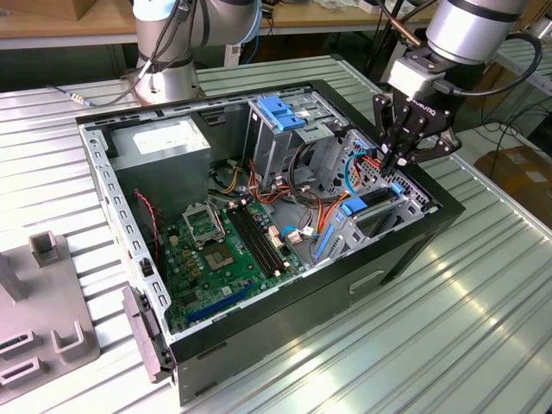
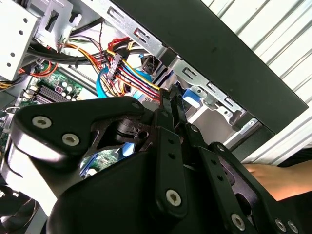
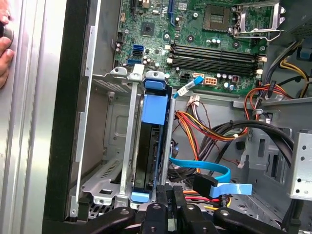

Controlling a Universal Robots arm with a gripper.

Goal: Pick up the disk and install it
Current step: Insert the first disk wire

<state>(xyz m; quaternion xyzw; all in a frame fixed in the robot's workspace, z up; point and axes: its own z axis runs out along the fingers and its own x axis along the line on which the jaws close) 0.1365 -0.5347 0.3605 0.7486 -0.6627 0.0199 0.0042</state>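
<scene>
Jaws nearly closed, most likely on something thin; gripper (image 1: 398,160) poised at end of disk (image 3: 155,109). Disk sits upright in drive bay (image 3: 127,146) inside computer case (image 1: 405,246); installation looks near complete.

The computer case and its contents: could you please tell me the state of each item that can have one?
Computer case: lying on its side, side panel off.
Disk: standing on edge in its bay slot.
Tool: nearly closed, most likely on something thin, at the end of the disk.
Memory slots: empty.
Processor socket: no cooler fitted.
</scene>
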